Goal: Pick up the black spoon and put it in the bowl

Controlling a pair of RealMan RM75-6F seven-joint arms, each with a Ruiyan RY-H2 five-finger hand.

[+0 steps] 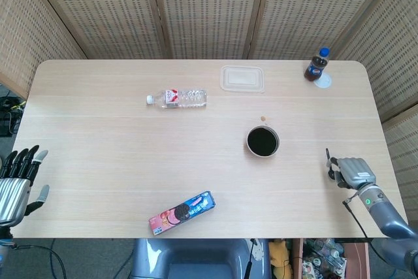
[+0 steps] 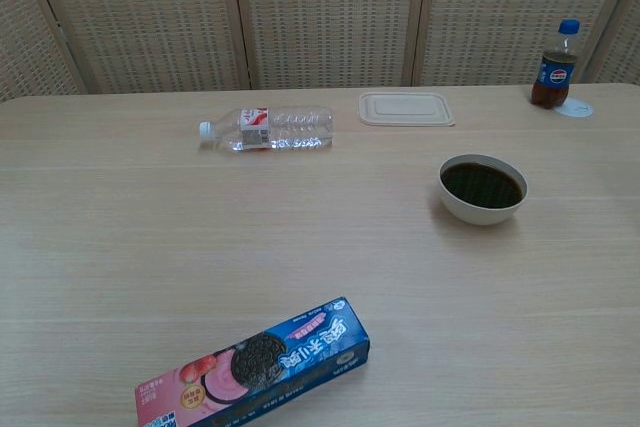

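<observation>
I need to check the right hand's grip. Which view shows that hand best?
The head view: the right hand shows at the table's right edge, a thin black object at its fingers. The chest view shows nothing of it.
</observation>
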